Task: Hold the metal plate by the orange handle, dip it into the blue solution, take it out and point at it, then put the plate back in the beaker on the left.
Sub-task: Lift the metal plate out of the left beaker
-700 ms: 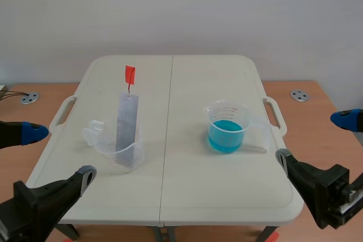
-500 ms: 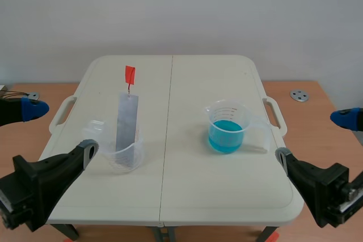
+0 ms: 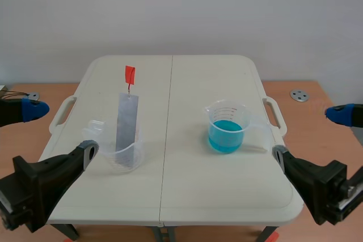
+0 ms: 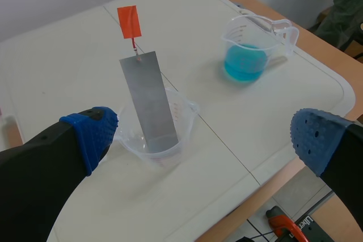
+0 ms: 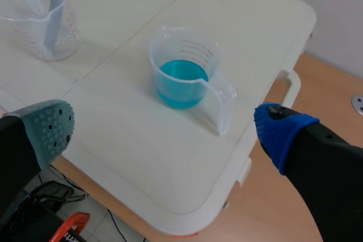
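**A:** Where is the plate at this moment?

**B:** You will find the metal plate (image 3: 127, 122) standing in the clear beaker (image 3: 120, 156), on the left half of the table (image 3: 187, 196). Its lower end sits on the bottom of the beaker, and it leans a little away from the robot. The orange handle (image 3: 130, 75) is above the plate, joined to it by a thin stem. Nothing touches it.

**A:** And the left gripper?

**B:** Your left gripper (image 3: 57, 130) is low, at the near left corner of the table. Its fingers are spread wide and hold nothing. From its wrist camera you see the clear beaker just ahead, between the two fingers.

**A:** The right one?

**B:** Your right gripper (image 3: 310, 134) is also spread wide and empty, low at the near right edge of the table. The second beaker (image 3: 227, 118) is ahead of it on the right half, well apart from the plate. The blue solution (image 3: 226, 137) fills only its lower part, and its grip points toward the right edge of the table.
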`<state>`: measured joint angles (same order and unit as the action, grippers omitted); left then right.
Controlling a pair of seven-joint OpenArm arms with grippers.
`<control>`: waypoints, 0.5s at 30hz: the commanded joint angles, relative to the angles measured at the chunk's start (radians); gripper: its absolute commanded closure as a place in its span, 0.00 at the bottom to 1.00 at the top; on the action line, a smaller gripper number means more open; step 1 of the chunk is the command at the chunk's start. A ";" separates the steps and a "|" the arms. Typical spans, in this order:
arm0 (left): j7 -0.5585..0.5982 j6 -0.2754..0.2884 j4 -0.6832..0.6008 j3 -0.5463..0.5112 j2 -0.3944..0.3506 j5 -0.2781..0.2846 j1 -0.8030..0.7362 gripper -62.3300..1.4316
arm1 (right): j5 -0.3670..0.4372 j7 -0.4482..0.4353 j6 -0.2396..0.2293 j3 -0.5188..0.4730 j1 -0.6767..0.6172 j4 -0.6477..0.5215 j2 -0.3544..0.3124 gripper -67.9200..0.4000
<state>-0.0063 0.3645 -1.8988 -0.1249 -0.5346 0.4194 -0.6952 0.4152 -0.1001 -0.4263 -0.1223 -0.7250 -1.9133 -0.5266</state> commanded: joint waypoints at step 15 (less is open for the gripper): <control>0.004 -0.020 -0.013 -0.001 -0.001 -0.005 -0.022 0.92 | 0.011 0.056 0.006 0.189 0.283 0.055 0.057 0.02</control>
<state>-0.0116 0.3557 -1.8988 -0.1249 -0.5346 0.4160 -0.6979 0.4152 -0.0391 -0.4229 0.0643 -0.4644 -1.8603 -0.4706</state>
